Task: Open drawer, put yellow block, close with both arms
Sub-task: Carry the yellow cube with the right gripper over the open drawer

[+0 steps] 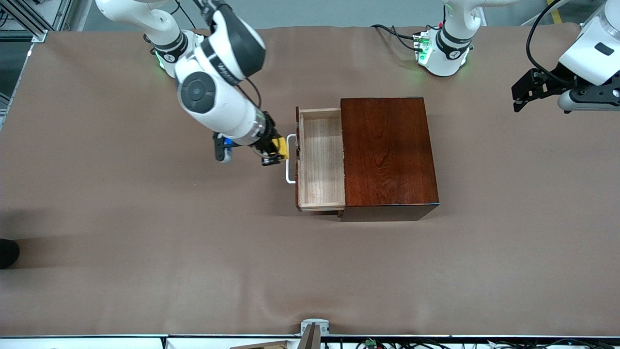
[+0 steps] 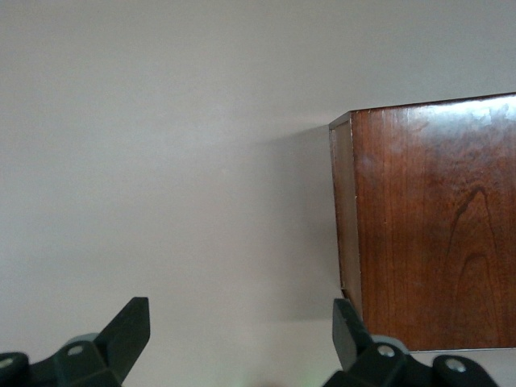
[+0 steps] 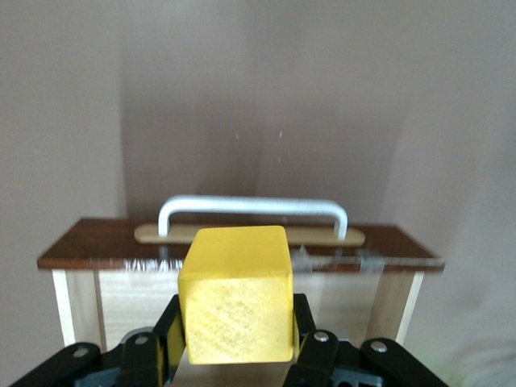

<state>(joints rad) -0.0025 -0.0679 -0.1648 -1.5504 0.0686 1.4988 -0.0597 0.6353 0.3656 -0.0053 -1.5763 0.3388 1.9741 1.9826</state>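
Right hand (image 1: 274, 154) pinched the yellow block (image 1: 280, 148) over the handle (image 1: 289, 159); carry it fully over the drawer (image 1: 321, 160) tray before releasing. Left hand (image 1: 525, 94) waited, spread.

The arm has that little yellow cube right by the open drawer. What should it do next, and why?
Probably carry it a little farther, over the tray. The right gripper is shut on the yellow block, but it hangs over the white handle, not yet over the open drawer, whose pale tray looks empty. The left gripper waits open, well away from the wooden box.
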